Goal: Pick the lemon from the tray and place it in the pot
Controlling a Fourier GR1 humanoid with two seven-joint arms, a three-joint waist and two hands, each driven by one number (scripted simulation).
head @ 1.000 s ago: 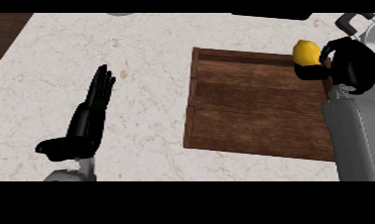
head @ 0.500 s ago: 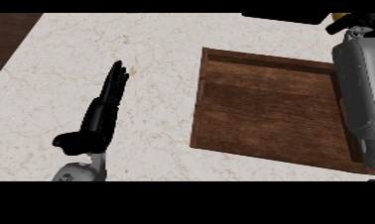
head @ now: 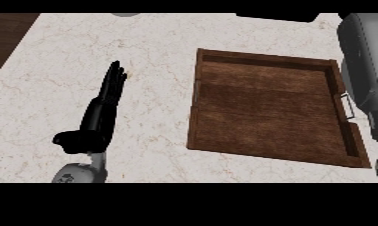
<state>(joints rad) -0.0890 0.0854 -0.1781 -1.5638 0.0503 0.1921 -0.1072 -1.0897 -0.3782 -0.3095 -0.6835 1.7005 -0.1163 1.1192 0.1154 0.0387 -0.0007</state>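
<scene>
No lemon in view: the tray (head: pixel 266 115), squarish dark wood with a raised rim and grainy boards, sits bare off to the right of the left hand (head: pixel 98 117), whose fingers (head: pixel 114 77) lie straight and together on the pale marbled worktop (head: pixel 111 40). The smooth grey right forearm (head: pixel 359 70) runs past the tray's right edge and out the top corner, so the right hand is out of view and I can't tell whether it has the lemon or which way the lemon lies. My guess is that arm's doing the work, being nearer the tray; can't spot the pot either.
</scene>
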